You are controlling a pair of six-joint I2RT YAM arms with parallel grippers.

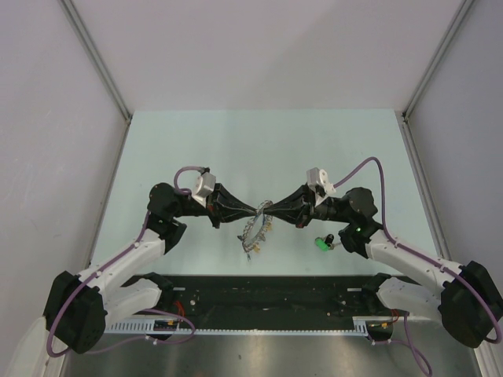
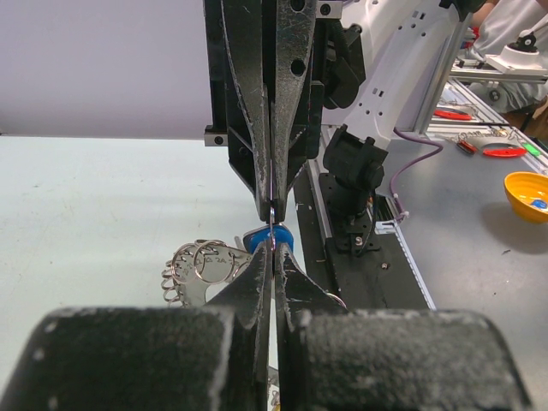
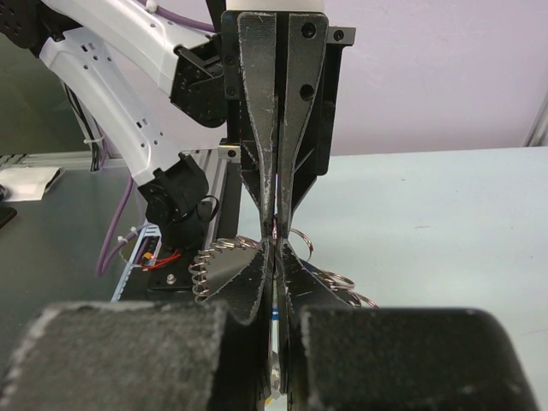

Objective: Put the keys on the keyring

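My left gripper and right gripper meet tip to tip above the middle of the table, both shut. Each pinches a small wire loop of the keyring, which hangs tilted below the tips. The keyring also shows in the left wrist view and in the right wrist view. A blue key head sits right at my left gripper; I cannot tell if it is on the loop. My right gripper hides the contact point. A green key lies on the table by the right arm.
A black rail runs along the near edge between the arm bases. Grey walls close the table on three sides. A yellow bowl stands beyond the table on a side bench.
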